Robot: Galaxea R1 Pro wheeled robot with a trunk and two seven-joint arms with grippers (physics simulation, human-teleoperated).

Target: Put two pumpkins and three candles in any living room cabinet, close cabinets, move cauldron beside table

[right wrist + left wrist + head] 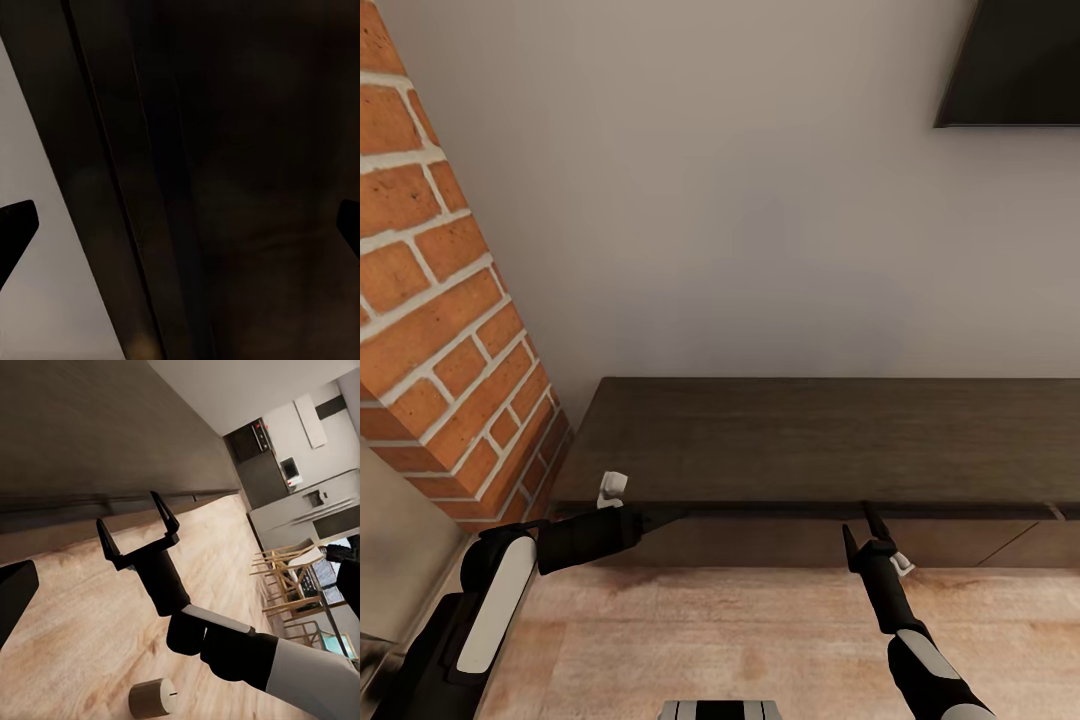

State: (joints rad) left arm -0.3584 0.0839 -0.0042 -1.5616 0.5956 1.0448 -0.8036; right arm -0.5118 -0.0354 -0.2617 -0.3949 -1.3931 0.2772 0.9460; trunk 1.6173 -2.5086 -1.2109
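The long dark-brown cabinet stands against the wall in front of me, its top bare and its drawer fronts flush. My left gripper is open, with its tips at the cabinet's front edge near the left end. My right gripper is open with nothing between its fingers, just before the front edge near the middle; it is also in the left wrist view. Up close in the right wrist view is the dark cabinet front. One candle stands on the wooden floor in the left wrist view.
A brick column rises at the left beside the cabinet's end. A dark screen hangs on the wall at the upper right. In the left wrist view, wooden chairs and kitchen units stand far along the floor.
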